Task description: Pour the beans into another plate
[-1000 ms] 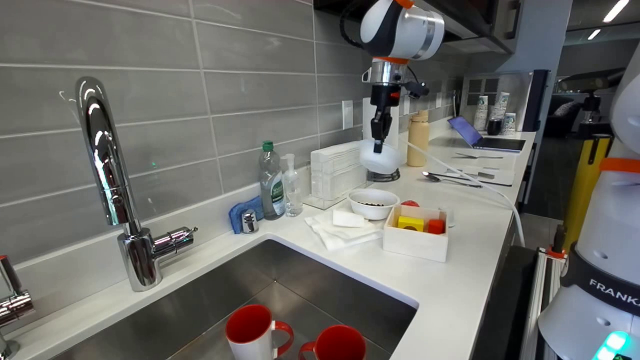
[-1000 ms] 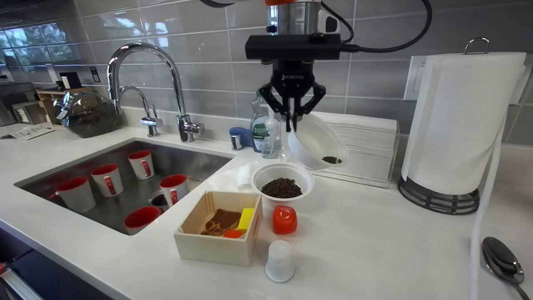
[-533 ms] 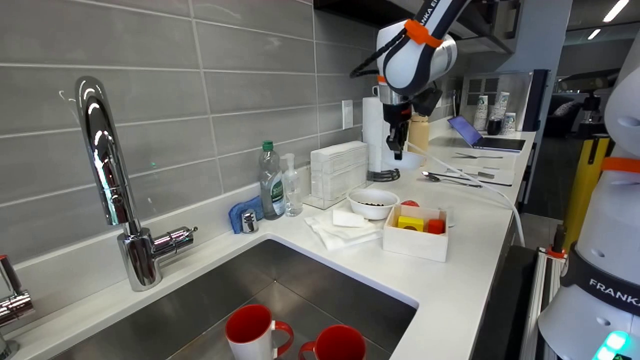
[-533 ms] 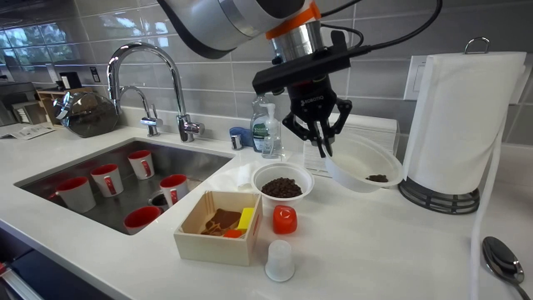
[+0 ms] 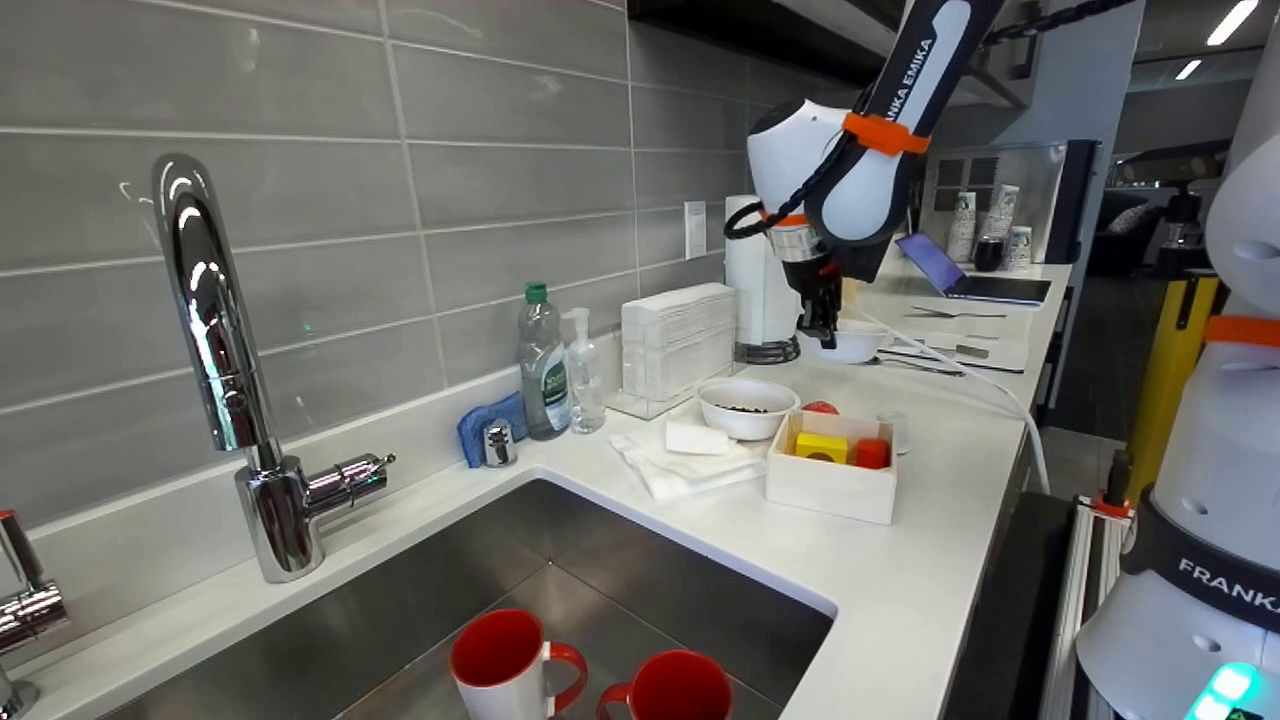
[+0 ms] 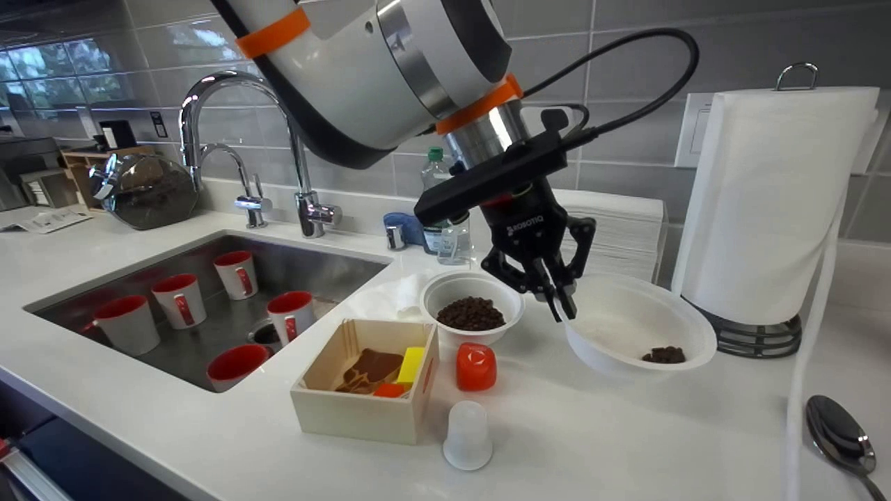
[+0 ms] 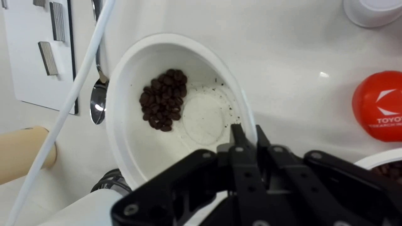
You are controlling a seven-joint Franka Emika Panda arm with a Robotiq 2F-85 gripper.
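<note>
The bowl (image 6: 637,327), right of centre in an exterior view, seems light, stiff and probably slick, so I judge its rim, pinched in my hand (image 7: 249,132), the place to hold it, and only the wrist view shows me dark specks (image 7: 230,108) strewn across its floor beside the beans (image 7: 165,98).

Mugs (image 6: 175,305) in sink (image 6: 321,271), tall chrome faucet (image 5: 226,385), paper towel roll (image 6: 769,209)

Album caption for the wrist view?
Black gripper holding a round white bowl by its rim, dark brown beans clustered inside.
</note>
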